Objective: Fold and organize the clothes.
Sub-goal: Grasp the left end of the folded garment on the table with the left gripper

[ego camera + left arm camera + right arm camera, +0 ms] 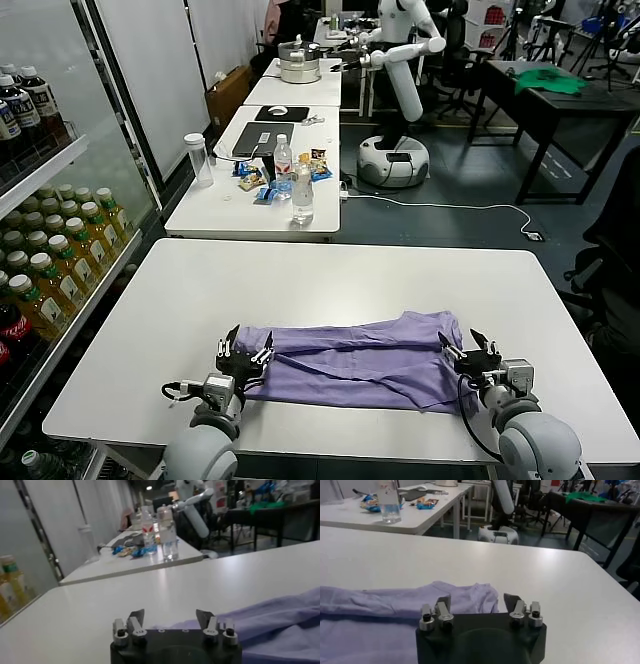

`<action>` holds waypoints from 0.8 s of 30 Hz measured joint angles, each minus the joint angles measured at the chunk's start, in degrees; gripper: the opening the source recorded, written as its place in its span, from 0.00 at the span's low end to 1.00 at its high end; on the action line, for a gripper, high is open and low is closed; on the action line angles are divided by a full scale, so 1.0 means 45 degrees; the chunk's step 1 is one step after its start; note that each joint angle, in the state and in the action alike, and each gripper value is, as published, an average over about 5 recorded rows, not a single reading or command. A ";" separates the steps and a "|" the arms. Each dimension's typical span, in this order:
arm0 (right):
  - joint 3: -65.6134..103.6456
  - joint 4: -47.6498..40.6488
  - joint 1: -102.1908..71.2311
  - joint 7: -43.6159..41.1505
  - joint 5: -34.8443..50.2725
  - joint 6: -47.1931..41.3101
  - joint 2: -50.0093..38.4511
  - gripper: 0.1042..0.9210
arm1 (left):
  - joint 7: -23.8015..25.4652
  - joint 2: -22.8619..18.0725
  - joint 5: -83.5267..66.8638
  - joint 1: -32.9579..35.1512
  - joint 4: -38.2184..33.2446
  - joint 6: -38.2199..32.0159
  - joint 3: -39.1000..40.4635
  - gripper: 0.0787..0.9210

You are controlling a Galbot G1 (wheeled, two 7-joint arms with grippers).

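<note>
The lavender-purple T-shirt [350,360] lies folded into a long band across the near part of the white table [340,280]. My left gripper [246,352] is open at the shirt's left end, just above the cloth. My right gripper [468,350] is open at the shirt's right end. In the left wrist view the open gripper [170,619] has the shirt [280,625] ahead of it. In the right wrist view the open gripper [477,602] faces the shirt's bunched end [420,602]. Neither gripper holds anything.
A second white table [262,190] behind holds water bottles [302,195], snacks and a laptop. A drinks fridge [45,240] stands to the left. Another robot [400,90] and a dark table with green cloth [545,80] stand far back.
</note>
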 measured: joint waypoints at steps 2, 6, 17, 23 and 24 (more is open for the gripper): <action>0.0021 0.0094 -0.0144 -0.0023 -0.0021 0.0043 0.0001 0.88 | -0.0271 -0.0342 0.0306 0.0044 0.0220 0.0011 0.0005 0.87; 0.0035 0.0265 -0.0385 -0.0061 -0.0031 0.0100 0.0008 0.88 | -0.0751 -0.0965 0.0829 0.0181 0.0545 0.0117 -0.0003 0.88; 0.0107 0.0566 -0.0635 -0.0038 0.0166 0.0088 0.0040 0.88 | -0.1367 -0.1874 0.1201 0.0620 0.0737 0.0696 -0.0098 0.57; 0.0167 0.0710 -0.0773 -0.0014 0.0254 0.0068 0.0116 0.88 | -0.1434 -0.1927 0.0599 0.0602 0.0676 0.1018 -0.0313 0.37; 0.0177 0.0729 -0.0792 -0.0009 0.0261 0.0068 0.0125 0.88 | -0.1433 -0.1905 0.0463 0.0585 0.0666 0.1044 -0.0367 0.34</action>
